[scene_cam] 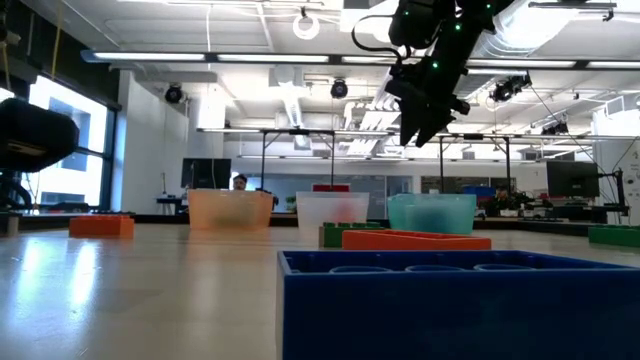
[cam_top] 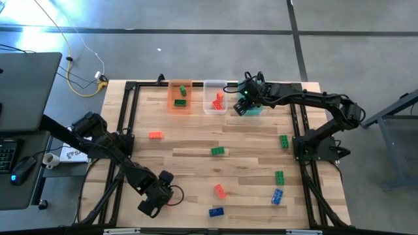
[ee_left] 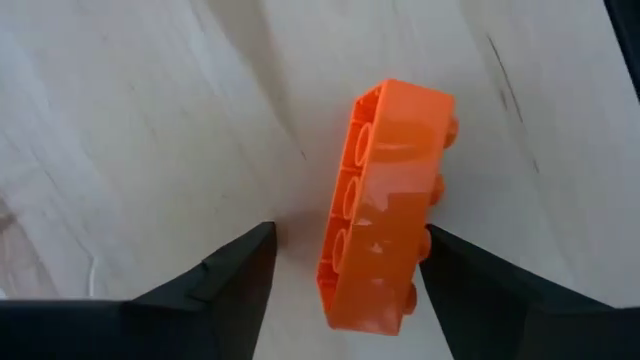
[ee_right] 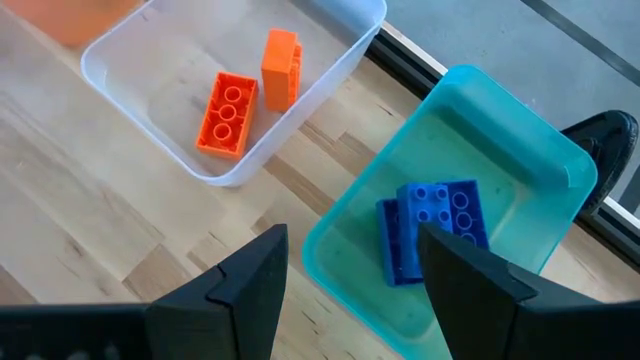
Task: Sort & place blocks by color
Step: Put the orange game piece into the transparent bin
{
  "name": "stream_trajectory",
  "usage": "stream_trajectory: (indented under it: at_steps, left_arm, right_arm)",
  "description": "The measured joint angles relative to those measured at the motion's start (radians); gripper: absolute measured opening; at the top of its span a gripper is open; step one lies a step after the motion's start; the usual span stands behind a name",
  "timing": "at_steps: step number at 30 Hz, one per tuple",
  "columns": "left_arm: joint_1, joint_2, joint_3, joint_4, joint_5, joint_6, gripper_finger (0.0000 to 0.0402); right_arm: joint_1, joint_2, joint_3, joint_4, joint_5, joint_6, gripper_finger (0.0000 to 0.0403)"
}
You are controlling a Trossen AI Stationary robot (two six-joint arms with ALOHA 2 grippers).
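My left gripper [cam_top: 157, 196] [ee_left: 345, 240] is low over the table's near left part, open. An orange block [ee_left: 390, 200] lies on its side on the wood between the fingers; the high view hides it under the gripper. My right gripper [cam_top: 248, 101] [ee_right: 350, 240] hangs open and empty above the teal tub [ee_right: 480, 130], where two blue blocks [ee_right: 430, 225] lie. The clear tub [ee_right: 330, 70] holds two orange blocks [ee_right: 228, 112]. The orange tub [cam_top: 181, 96] holds green blocks. Loose on the table lie an orange block [cam_top: 155, 135], green blocks [cam_top: 217, 151], a red one [cam_top: 220, 190] and blue ones [cam_top: 216, 211]. My left gripper comes at the orange block from above with a finger on either side. One finger [ee_left: 470, 280] stands right at the block's studded side [ee_left: 435, 190], and I cannot tell whether it touches. The other finger is apart from it. The block rests on the table.
The three tubs stand in a row at the table's far edge. More green blocks [cam_top: 283, 140] [cam_top: 279, 176] and a blue one [cam_top: 277, 196] lie on the right half. A black frame [cam_top: 130, 85] borders the table. A desk with a keyboard stands off to the left.
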Motion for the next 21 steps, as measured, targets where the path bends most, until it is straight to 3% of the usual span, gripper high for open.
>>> stream_trajectory:
  at_steps: [12,21]
  left_arm:
    - [0.043,-0.006,0.031,0.006,0.056,0.011,0.006]
    - [0.143,-0.007,0.073,-0.053,0.051,0.105,0.006]
  right_arm:
    - [0.0,0.0,0.0,0.003,-0.009,-0.003,0.021]
    - [0.047,0.0,0.0,0.003,-0.145,-0.008,0.021]
